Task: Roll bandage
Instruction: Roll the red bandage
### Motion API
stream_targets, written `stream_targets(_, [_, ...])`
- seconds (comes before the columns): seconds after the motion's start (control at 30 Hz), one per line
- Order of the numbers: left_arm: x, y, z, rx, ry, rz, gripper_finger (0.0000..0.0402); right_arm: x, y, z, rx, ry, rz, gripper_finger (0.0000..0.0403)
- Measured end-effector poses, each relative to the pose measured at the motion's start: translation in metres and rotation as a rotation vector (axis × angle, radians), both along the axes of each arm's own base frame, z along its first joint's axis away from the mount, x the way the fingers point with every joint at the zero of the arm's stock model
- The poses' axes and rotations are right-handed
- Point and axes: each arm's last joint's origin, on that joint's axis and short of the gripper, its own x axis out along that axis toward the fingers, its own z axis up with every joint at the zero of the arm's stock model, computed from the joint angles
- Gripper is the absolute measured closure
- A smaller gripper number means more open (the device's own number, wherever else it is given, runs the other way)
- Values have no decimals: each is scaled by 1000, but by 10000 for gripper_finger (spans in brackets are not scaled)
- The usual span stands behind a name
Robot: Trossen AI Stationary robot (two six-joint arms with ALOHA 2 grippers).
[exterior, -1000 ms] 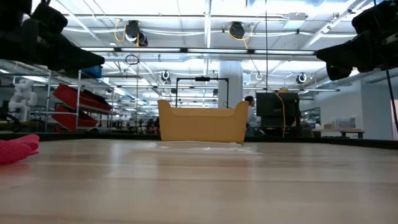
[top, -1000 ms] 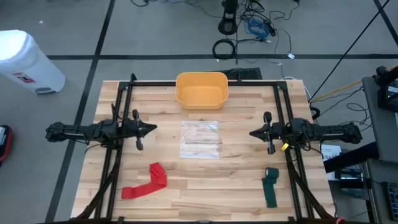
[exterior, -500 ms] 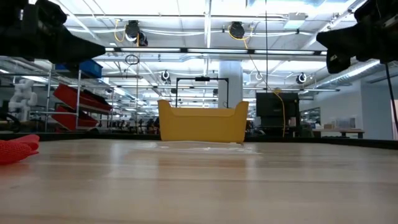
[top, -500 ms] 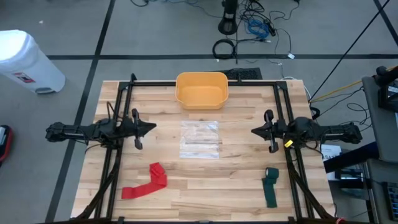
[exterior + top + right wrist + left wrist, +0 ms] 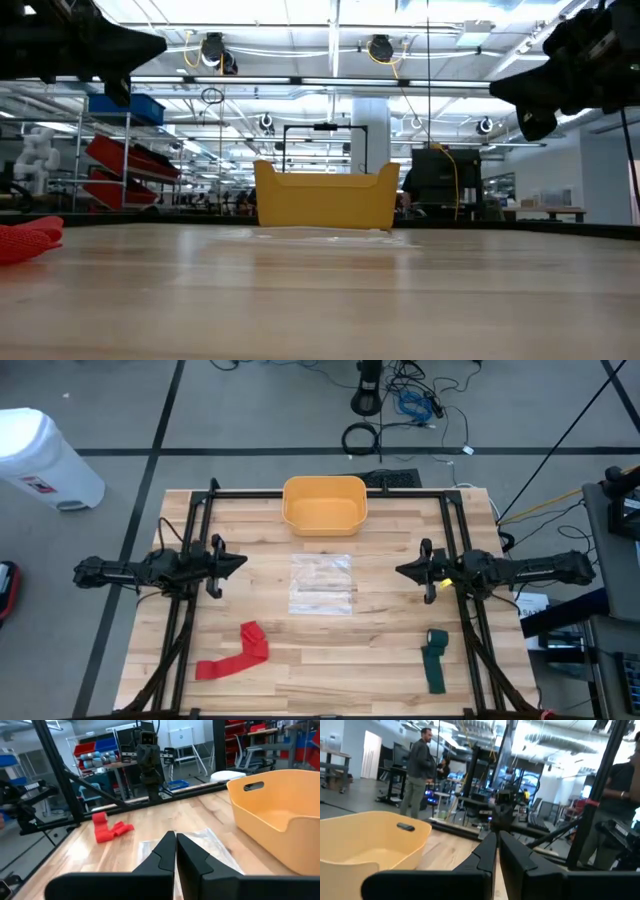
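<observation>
A red bandage (image 5: 235, 653) lies partly unrolled on the table's near left; it also shows in the low view (image 5: 28, 240) and the right wrist view (image 5: 109, 829). A dark green bandage (image 5: 435, 660) lies partly rolled at the near right. My left gripper (image 5: 243, 563) hovers shut above the table's left side, its fingers together in the left wrist view (image 5: 496, 851). My right gripper (image 5: 400, 571) hovers shut above the right side, its fingers together in the right wrist view (image 5: 175, 849). Both hold nothing.
A yellow bin (image 5: 324, 504) stands at the far middle. A clear plastic bag (image 5: 321, 582) lies flat in the table's middle between the grippers. Black frame rails (image 5: 190, 550) run along both sides. People show in the room beyond the table.
My left gripper has risen a little. My right gripper has moved slightly toward the table's middle. Both bandages lie unmoved.
</observation>
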Motion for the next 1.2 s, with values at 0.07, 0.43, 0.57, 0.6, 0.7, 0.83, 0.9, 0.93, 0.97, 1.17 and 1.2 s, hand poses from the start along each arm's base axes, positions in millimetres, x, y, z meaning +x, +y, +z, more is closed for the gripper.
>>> stream_targets(0.07, [0,0,0,-1,3,0,377,5,0,0,14,-3,2,396])
stream_targets(0.43, [8,-6,-10,-57,111,-146,377,48,4,3,87,149,15,282])
stream_targets(0.57, [14,-12,-9,-86,176,-162,377,74,11,17,46,185,51,250])
stream_targets(0.6, [16,-15,-7,-99,186,-172,377,81,13,20,38,193,59,246])
stream_targets(0.7, [23,-23,4,-112,236,-214,377,100,19,25,24,218,101,241])
stream_targets(0.83, [35,-39,19,-86,386,-240,377,119,25,23,14,263,141,243])
stream_targets(0.9, [41,-48,27,-80,452,-257,377,127,28,20,7,272,150,242])
stream_targets(0.93, [45,-53,31,-71,476,-268,377,129,29,18,8,266,155,242])
stream_targets(0.97, [48,-58,34,-62,505,-281,377,132,31,17,10,259,160,242])
stream_targets(1.17, [60,-84,42,-111,741,-325,377,154,46,5,23,282,201,242])
stream_targets(1.2, [61,-88,42,-123,784,-324,377,158,49,4,21,290,209,242])
